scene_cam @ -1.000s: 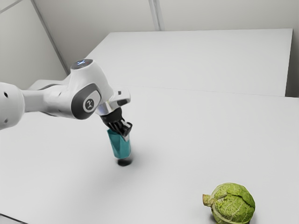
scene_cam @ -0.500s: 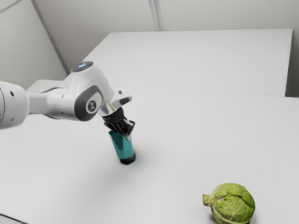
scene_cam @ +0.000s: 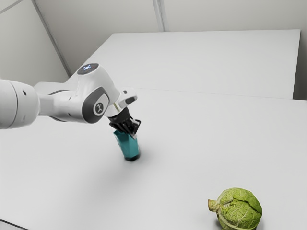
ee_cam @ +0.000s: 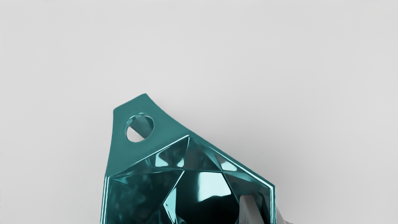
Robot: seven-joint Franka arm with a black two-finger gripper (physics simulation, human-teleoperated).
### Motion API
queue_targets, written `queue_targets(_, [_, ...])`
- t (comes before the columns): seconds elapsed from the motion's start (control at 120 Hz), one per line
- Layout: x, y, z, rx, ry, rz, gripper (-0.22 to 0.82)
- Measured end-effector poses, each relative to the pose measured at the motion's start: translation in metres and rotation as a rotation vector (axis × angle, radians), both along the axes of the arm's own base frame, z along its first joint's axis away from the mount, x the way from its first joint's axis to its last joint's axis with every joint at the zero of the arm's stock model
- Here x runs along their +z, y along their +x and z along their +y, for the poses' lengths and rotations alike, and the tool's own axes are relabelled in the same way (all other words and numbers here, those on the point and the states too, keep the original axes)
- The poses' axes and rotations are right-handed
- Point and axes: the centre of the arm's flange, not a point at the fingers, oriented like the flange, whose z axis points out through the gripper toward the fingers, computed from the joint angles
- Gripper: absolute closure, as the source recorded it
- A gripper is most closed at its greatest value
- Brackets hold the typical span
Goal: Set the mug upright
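Nearest us in the exterior view, toward its right, a green cabbage (scene_cam: pixel 240 209) sits on the white bench (scene_cam: pixel 187 148), its cut stem (scene_cam: pixel 212 205) pointing to the exterior view's left. A thin dark line (scene_cam: pixel 13 224) crosses the near corner on the exterior view's left.

Farther in, well apart from the cabbage, we have the teal mug (scene_cam: pixel 128 145) below our hand (scene_cam: pixel 134 135). It is tilted, its mouth leaning toward the exterior view's left and its dark lower end near the bench; whether that end touches, we cannot tell. Our hand is clamped on the mug's wall: in the wrist view one grey finger (ee_cam: pixel 251 210) reaches inside the mouth and the other finger (ee_cam: pixel 282 217) is outside, with the rim (ee_cam: pixel 273 202) between them. There we look into the mouth at shiny, angular facets, and a flat handle (ee_cam: pixel 119 155) with a round hole (ee_cam: pixel 139 127) juts from the side away from our fingers. Past the mug we see plain bench.

Above the mug, our white arm (scene_cam: pixel 72 103) comes in from the exterior view's left and bends down to the black hand. Farther back stands a broad white panel (scene_cam: pixel 206 62), and behind it, pale grey walls (scene_cam: pixel 230 14).
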Motion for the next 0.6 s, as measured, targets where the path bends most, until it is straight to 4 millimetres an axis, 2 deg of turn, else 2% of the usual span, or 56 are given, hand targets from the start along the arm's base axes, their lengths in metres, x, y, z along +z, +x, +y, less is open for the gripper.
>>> queue_targets(0.05, [0.001, 0.002, 0.001, 0.005, -0.001, -0.007, 0.77])
queue_targets(0.192, [-0.002, 0.004, -0.001, 0.009, -0.004, -0.01, 0.56])
queue_targets(0.333, [0.001, 0.003, -0.008, 0.001, -0.008, -0.016, 0.41])
queue_targets(0.6, [0.032, -0.004, -0.021, -0.022, -0.025, -0.056, 0.27])
